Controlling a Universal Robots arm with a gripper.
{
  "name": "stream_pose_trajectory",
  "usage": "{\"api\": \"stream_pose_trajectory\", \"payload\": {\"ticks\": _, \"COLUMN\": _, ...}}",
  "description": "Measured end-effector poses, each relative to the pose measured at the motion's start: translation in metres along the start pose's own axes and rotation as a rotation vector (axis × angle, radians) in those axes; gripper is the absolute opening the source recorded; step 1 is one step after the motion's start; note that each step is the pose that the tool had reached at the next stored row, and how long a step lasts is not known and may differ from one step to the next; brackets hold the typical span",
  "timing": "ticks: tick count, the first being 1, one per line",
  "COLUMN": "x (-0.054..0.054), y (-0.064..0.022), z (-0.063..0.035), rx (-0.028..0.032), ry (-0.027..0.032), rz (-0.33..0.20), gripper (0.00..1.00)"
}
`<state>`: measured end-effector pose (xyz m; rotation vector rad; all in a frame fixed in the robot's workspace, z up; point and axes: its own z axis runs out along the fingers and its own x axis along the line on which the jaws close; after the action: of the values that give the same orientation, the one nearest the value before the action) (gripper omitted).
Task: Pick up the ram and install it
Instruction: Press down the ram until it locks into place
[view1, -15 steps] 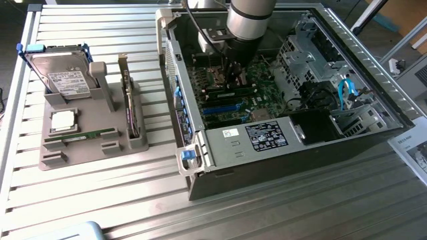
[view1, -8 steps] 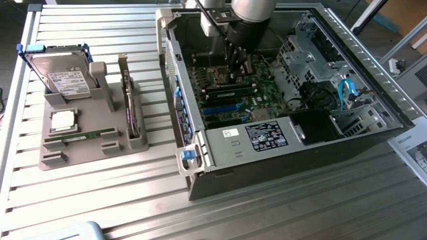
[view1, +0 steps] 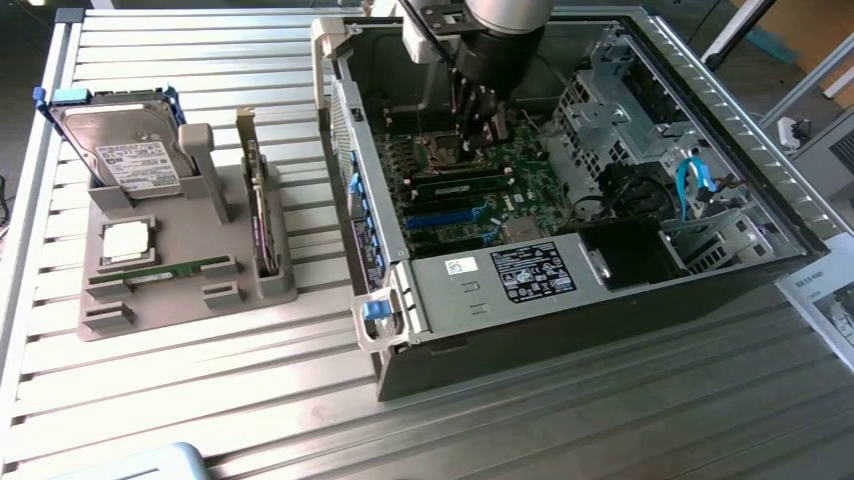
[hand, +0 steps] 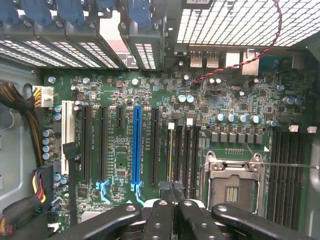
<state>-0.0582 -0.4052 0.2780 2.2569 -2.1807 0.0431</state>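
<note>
A green ram stick (view1: 167, 270) stands on its long edge in the grey fixture (view1: 160, 300) at the exterior view's left. Another long dark-green stick (view1: 461, 184) stands in a memory slot on the motherboard (view1: 527, 195) inside the open computer case. My gripper (view1: 477, 132) hangs inside the case over that area, next to the processor socket (view1: 441, 150). In the wrist view my gripper (hand: 172, 189) is shut with nothing visible between the fingertips (hand: 165, 187), right above one end of the memory slots (hand: 182, 150). The socket (hand: 232, 182) lies beside them. I cannot tell whether the fingertips touch the stick.
The fixture also holds a hard drive (view1: 127, 150), a square silver processor chip (view1: 127, 240) and a dark expansion card (view1: 260, 205). Inside the case are a power supply (view1: 534, 272), a drive cage (view1: 601, 110), blue cables (view1: 691, 185) and a blue card slot (hand: 136, 145).
</note>
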Motion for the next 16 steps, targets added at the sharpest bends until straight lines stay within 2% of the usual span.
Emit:
{"api": "stream_pose_trajectory", "payload": {"ticks": 9, "x": 0.0000, "y": 0.0000, "z": 0.0000, "rx": -0.0002, "ry": 0.0002, "rz": 0.009, "gripper": 0.11}}
{"api": "stream_pose_trajectory", "payload": {"ticks": 12, "x": 0.0000, "y": 0.0000, "z": 0.0000, "rx": -0.0022, "ry": 0.0038, "rz": 0.100, "gripper": 0.11}}
{"api": "stream_pose_trajectory", "payload": {"ticks": 13, "x": 0.0000, "y": 0.0000, "z": 0.0000, "rx": -0.0033, "ry": 0.0059, "rz": 0.149, "gripper": 0.11}}
{"api": "stream_pose_trajectory", "payload": {"ticks": 16, "x": 0.0000, "y": 0.0000, "z": 0.0002, "rx": -0.0046, "ry": 0.0091, "rz": 0.207, "gripper": 0.11}}
